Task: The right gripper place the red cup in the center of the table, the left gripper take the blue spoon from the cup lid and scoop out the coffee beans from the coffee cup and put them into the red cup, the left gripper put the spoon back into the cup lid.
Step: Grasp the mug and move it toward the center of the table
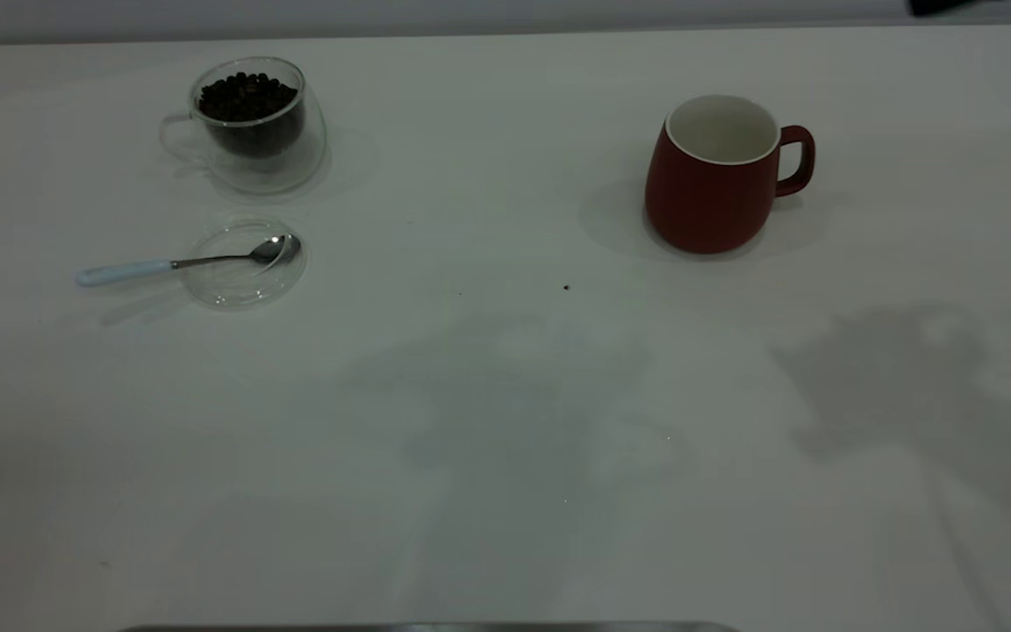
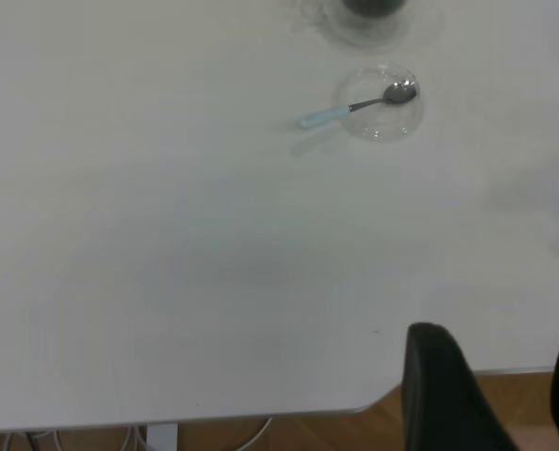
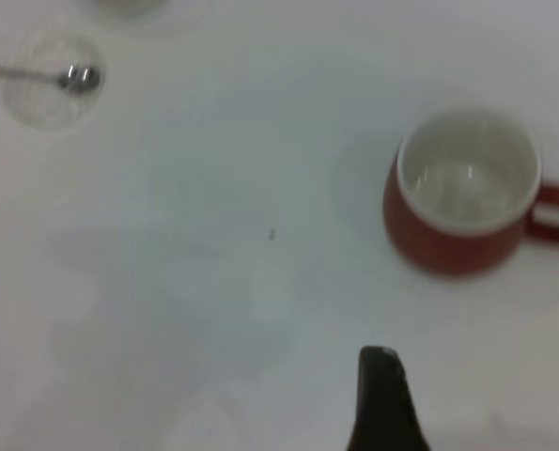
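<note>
On the tabletop point(image 1: 488, 395), blue spoon point(image 1: 181, 262) lies crosswise, bowl in the cup lid point(image 1: 244, 263), pale handle pointing outward left. Red cup point(image 1: 716, 175) stands upright right of centre. Left hand point(image 2: 490, 390) seems open; right hand is open.

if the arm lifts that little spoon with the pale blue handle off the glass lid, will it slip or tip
The pale-blue-handled steel spoon looks thin and smooth, so it may slip. Only its bowl rests in the clear glass lid; lifted by the overhanging handle, it might tilt bowl-down.
</note>
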You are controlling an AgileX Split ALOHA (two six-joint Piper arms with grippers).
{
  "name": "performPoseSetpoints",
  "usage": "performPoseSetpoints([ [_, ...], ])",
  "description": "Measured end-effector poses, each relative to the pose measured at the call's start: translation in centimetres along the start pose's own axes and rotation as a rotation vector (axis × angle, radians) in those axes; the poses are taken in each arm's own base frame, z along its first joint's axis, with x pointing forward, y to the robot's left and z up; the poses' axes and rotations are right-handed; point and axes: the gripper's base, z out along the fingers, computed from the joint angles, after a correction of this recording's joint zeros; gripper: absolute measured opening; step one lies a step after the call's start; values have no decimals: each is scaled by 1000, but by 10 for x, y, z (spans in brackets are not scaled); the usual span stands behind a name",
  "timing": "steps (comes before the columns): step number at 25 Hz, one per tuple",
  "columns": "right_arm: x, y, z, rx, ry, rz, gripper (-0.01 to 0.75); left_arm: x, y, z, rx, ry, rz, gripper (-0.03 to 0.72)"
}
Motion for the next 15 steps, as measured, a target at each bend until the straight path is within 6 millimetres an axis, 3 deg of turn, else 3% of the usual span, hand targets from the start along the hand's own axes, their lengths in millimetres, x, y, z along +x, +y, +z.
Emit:
performPoseSetpoints([
  [8,-21,-30,70,6,-31,76,552,0,0,0,0,0,0,350],
  [15,-21,-50,129,-50,-9,47,560,0,0,0,0,0,0,350],
])
